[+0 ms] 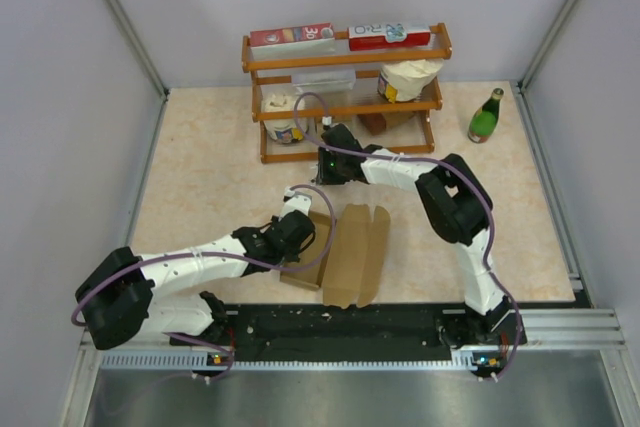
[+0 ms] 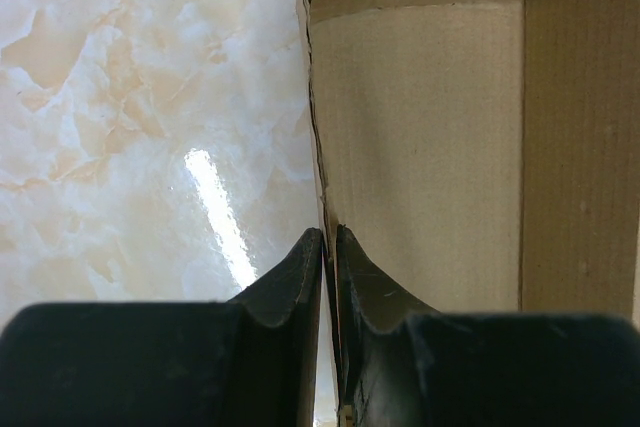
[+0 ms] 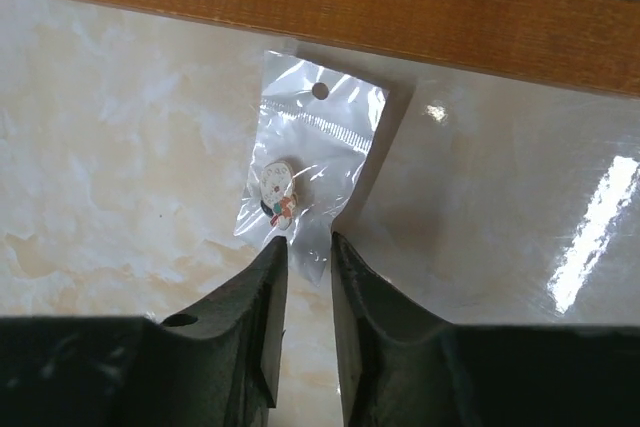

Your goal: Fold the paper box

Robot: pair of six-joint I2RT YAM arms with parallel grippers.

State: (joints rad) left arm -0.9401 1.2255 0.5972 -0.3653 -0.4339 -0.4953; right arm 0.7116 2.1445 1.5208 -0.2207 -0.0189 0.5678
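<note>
1. Left gripper (image 2: 328, 237) is closed on a thin upright wall of the paper box (image 2: 420, 147). The wall is seen edge-on, pinched between the two black fingers.
2. Right gripper (image 3: 308, 247) has its jaws a narrow gap apart. The bottom edge of a small clear bag (image 3: 310, 147) sits at the fingertips. Whether the film is touched cannot be told.
3. In the top view the paper box (image 1: 355, 247) lies on the counter (image 1: 200, 177) near its front edge, between the two arm bases.
4. It is plain brown cardboard with no print. The right part lies flat, showing lengthwise creases and rounded tabs at the far end. The left part is raised beside the left gripper (image 1: 300, 232).
5. In the left wrist view, an inner panel lies to the right of the pinched wall. Beyond a crease lies a darker ribbed panel, and a flap crosses the far end.
6. Right gripper (image 1: 330, 137) is well beyond the box, at the foot of a wooden rack (image 1: 345, 52). Its forearm crosses the counter behind the box.
7. The bag holds a small trinket and lies just before the rack's lower rail (image 3: 400, 7).
8. Red-and-white cartons (image 1: 290, 35) lie on the rack's top shelf, with tubs on the shelves below.
9. A green bottle (image 1: 486, 117) stands to the right of the rack, well apart from the box.
</note>
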